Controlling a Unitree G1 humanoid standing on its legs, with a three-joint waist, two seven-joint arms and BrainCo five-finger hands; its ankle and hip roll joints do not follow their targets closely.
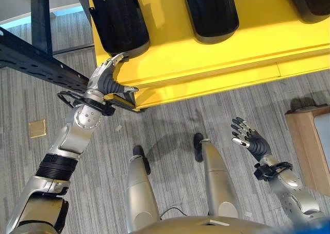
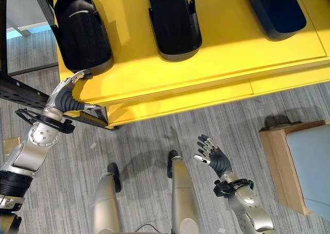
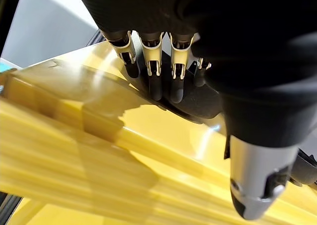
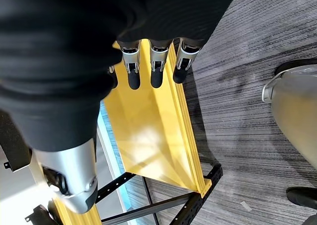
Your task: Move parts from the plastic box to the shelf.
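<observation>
At the upper left of the left eye view, a black part (image 1: 119,18) lies on the yellow shelf (image 1: 216,59) with its near end a little back from the shelf's front edge. The left hand (image 1: 105,75) reaches up to it from the lower left. Its fingers are nearly straight, with their dark tips (image 3: 154,88) resting against the part's rim and not wrapped round it. The thumb lies apart along the shelf's front lip. The hand grips nothing; it only touches.

I judge the step in hand to be seating this part on the shelf. To do it well, the fingers should push evenly along the part's length toward the back of the shelf, so the end does not overhang. A push off-centre could swing the part toward the dark frame rail (image 1: 36,59) beside it.

Further right along the top of the frame, a second black part (image 1: 211,12) lies about as near the front edge as the first, and a third part (image 2: 276,10) lies at the upper right of the right eye view.

At the lower right, the right hand (image 1: 248,137) hangs over the grey floor (image 1: 170,120), fingers spread and relaxed, holding nothing. A wooden box (image 1: 308,141) stands at the right edge. I cannot tell where the plastic box is.
</observation>
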